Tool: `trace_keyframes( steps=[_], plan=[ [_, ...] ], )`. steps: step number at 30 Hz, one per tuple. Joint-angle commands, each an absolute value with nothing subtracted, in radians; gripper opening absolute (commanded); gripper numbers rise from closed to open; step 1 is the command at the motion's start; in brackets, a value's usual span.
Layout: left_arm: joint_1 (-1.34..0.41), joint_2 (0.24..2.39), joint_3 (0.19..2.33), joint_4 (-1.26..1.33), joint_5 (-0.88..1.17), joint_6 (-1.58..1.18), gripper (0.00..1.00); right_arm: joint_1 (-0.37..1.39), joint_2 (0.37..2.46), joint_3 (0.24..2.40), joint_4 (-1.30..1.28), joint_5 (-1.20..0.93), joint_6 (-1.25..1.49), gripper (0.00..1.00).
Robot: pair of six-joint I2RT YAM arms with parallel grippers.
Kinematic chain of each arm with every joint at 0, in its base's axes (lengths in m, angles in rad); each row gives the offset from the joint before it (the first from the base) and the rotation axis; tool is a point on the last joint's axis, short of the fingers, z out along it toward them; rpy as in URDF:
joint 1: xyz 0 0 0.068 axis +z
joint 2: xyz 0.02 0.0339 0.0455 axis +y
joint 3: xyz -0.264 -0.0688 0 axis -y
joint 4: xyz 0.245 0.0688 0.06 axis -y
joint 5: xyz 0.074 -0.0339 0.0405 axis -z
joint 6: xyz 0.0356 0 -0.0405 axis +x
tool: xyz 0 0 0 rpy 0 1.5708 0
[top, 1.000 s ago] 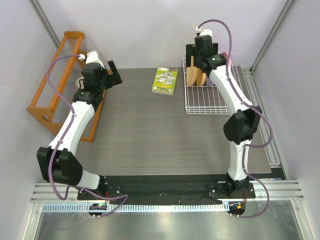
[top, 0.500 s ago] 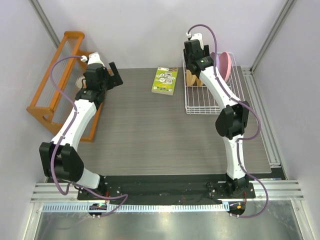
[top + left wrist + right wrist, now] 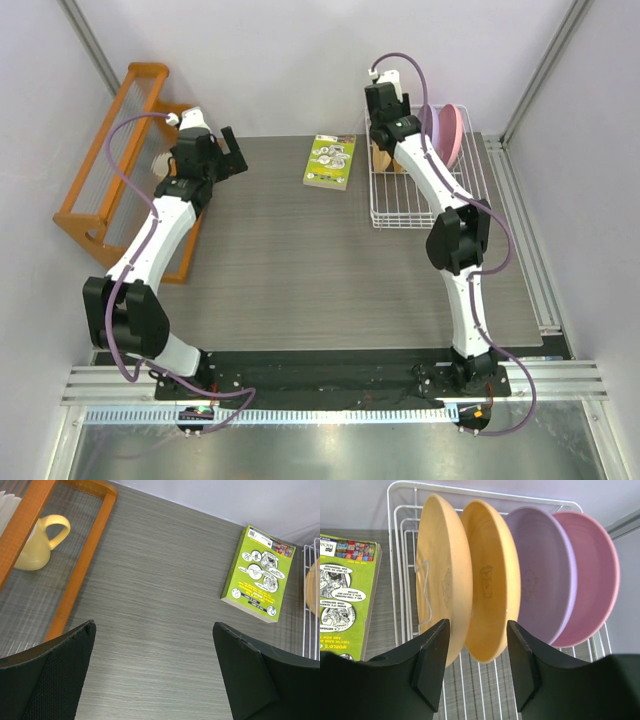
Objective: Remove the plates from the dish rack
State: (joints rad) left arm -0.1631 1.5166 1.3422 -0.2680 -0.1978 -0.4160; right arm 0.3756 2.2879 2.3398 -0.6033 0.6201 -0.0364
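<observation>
Right pincer (image 3: 477, 630) half spread at the two orange-yellow plates (image 3: 445, 570), upright in the white wire dish rack (image 3: 470, 490).

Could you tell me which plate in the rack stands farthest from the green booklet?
The pink plate, last in the row beyond the lilac one.

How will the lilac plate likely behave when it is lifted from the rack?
The lilac plate looks thin and rigid, so probably light. Its smooth surface may slip. Standing on edge beside the pink plate, it could roll or tip once freed.
</observation>
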Motion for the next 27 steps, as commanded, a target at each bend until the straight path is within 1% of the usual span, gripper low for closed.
trace_keyframes(
  steps=[1, 2, 7, 11, 12, 13, 14, 15, 17, 19, 22, 25, 27],
  plan=[
    [-0.160, 1.519, 1.364, -0.262, -0.216, -0.410, 1.00, 0.382, 2.315, 2.387, -0.572, 0.632, -0.041, 0.56],
    [-0.161, 1.522, 1.362, -0.261, -0.218, -0.408, 1.00, 0.382, 2.321, 2.394, -0.572, 0.632, -0.040, 0.57],
    [-0.161, 1.529, 1.362, -0.262, -0.224, -0.400, 1.00, 0.385, 2.353, 2.428, -0.565, 0.641, -0.051, 0.58],
    [-0.160, 1.539, 1.364, -0.265, -0.227, -0.396, 0.99, 0.385, 2.388, 2.451, -0.565, 0.653, -0.054, 0.45],
    [-0.161, 1.539, 1.364, -0.267, -0.230, -0.393, 0.99, 0.387, 2.390, 2.451, -0.566, 0.650, -0.052, 0.39],
    [-0.161, 1.540, 1.362, -0.265, -0.230, -0.390, 1.00, 0.385, 2.394, 2.450, -0.563, 0.650, -0.052, 0.30],
    [-0.160, 1.540, 1.364, -0.267, -0.233, -0.387, 0.99, 0.387, 2.398, 2.450, -0.566, 0.655, -0.054, 0.26],
    [-0.160, 1.545, 1.364, -0.265, -0.235, -0.385, 0.99, 0.388, 2.398, 2.451, -0.565, 0.655, -0.054, 0.19],
    [-0.160, 1.549, 1.365, -0.268, -0.239, -0.382, 0.99, 0.394, 2.398, 2.453, -0.560, 0.666, -0.061, 0.15],
    [-0.161, 1.554, 1.367, -0.267, -0.241, -0.383, 0.99, 0.408, 2.393, 2.454, -0.546, 0.704, -0.078, 0.08],
    [-0.161, 1.559, 1.370, -0.268, -0.242, -0.385, 0.99, 0.437, 2.376, 2.454, -0.499, 0.790, -0.123, 0.03],
    [-0.160, 1.555, 1.370, -0.273, -0.252, -0.383, 0.99, 0.468, 2.361, 2.454, -0.422, 0.880, -0.185, 0.02],
    [-0.161, 1.554, 1.367, -0.275, -0.256, -0.377, 0.99, 0.485, 2.358, 2.454, -0.336, 0.981, -0.274, 0.02]
  ],
)
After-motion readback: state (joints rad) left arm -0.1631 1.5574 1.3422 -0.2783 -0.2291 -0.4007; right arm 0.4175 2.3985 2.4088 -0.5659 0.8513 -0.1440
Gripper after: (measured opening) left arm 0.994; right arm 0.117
